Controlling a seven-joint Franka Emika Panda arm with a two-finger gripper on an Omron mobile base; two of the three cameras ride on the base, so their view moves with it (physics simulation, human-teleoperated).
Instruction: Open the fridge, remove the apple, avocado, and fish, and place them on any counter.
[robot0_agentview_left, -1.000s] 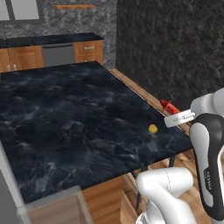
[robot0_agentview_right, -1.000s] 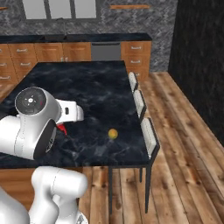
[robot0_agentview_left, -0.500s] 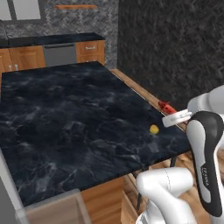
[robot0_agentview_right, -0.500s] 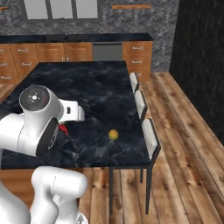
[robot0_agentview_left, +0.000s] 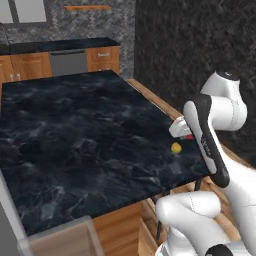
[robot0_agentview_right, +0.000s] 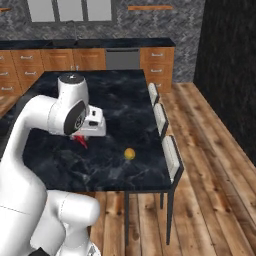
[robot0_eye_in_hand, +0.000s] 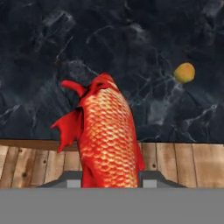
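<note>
- Hand view: we see our tool (robot0_eye_in_hand: 110, 177) pinching the red fish (robot0_eye_in_hand: 106, 138) above the black marble bench (robot0_eye_in_hand: 65, 39) edge.
- Yellow apple (robot0_eye_in_hand: 184, 72) lies on the bench nearby.

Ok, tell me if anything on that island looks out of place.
Nothing spilled or damaged. The apple sits alone on the counter near the chairs' edge. The fish is off the surface, clamped in the gripper, over the counter's edge.
</note>
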